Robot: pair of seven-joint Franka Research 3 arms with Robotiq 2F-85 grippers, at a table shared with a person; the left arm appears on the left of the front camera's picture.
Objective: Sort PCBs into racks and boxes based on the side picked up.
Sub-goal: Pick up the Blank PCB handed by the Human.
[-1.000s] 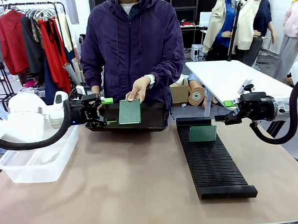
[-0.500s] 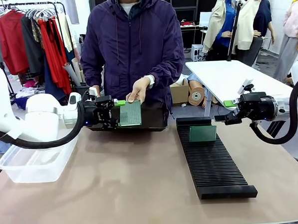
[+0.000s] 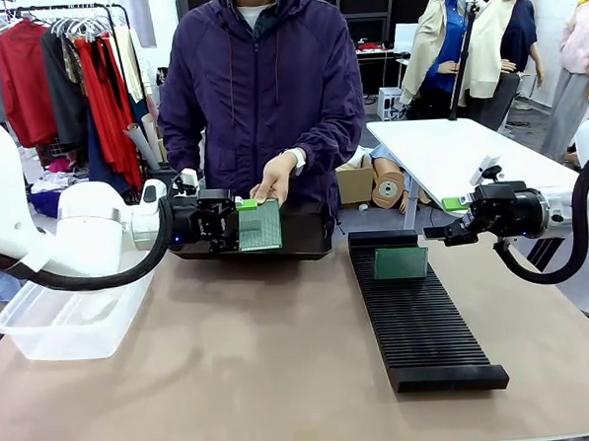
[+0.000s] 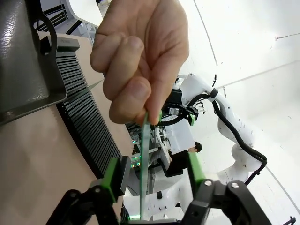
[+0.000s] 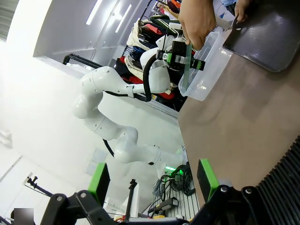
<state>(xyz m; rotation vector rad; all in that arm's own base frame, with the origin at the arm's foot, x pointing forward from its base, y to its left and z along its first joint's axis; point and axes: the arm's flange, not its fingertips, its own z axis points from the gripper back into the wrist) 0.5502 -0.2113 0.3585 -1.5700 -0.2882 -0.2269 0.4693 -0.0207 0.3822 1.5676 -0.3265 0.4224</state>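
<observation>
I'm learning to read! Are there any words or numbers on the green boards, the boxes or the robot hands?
No readable words or numbers anywhere.
PCB held by the person's hand: dots, no print.
PCB in the rack: too small to tell.
Clear box: no label.
Left gripper, right gripper: no print.

This looks like a robot lab set up inside a clothing workroom. Behind the person point(image 3: 260, 94) a garment rail point(image 3: 54, 65) hangs full of red and grey clothes, and cardboard boxes point(image 3: 356, 181) and tape rolls point(image 3: 387, 189) sit on the floor beside a white cutting surface point(image 3: 459, 153).
</observation>
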